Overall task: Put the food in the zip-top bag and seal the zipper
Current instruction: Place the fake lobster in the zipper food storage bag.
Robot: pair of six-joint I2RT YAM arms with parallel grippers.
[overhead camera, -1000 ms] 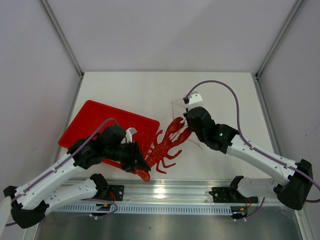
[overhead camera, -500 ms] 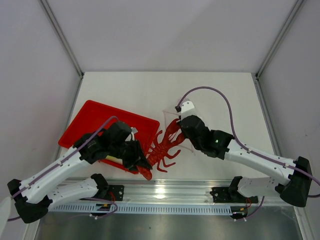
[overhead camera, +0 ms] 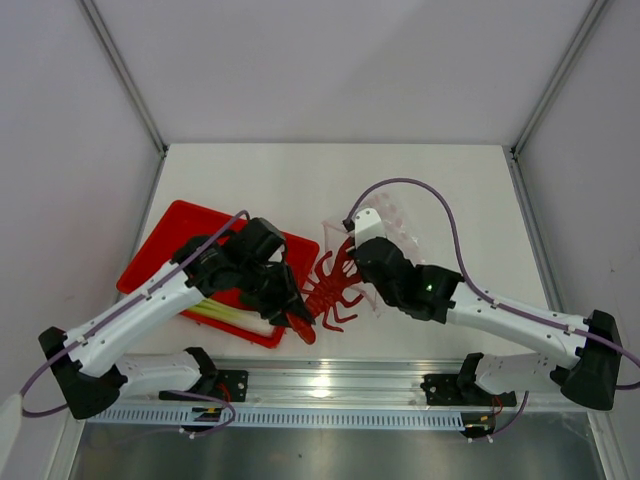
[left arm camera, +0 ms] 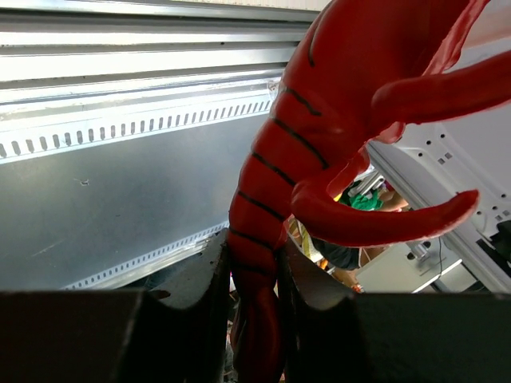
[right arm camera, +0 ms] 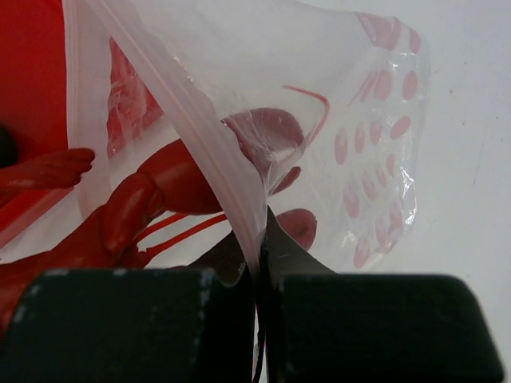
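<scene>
The left gripper [left arm camera: 254, 275] squeezes the tail of the red lobster [overhead camera: 333, 285] in the middle of the top view. The right gripper [right arm camera: 259, 249] is pinched tight on the edge of the zip-top bag [overhead camera: 392, 222], where a claw shows through the plastic. The leek [overhead camera: 225, 314] lies in the red tray [overhead camera: 165, 240], lower left

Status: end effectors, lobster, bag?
Left end effector shut on lobster tail. Right end effector pinching zip-top bag edge. Lobster claws at bag mouth. No obstruction visible.

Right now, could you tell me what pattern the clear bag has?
The zip-top bag has pink-red dots; right wrist view shows it best.
</scene>
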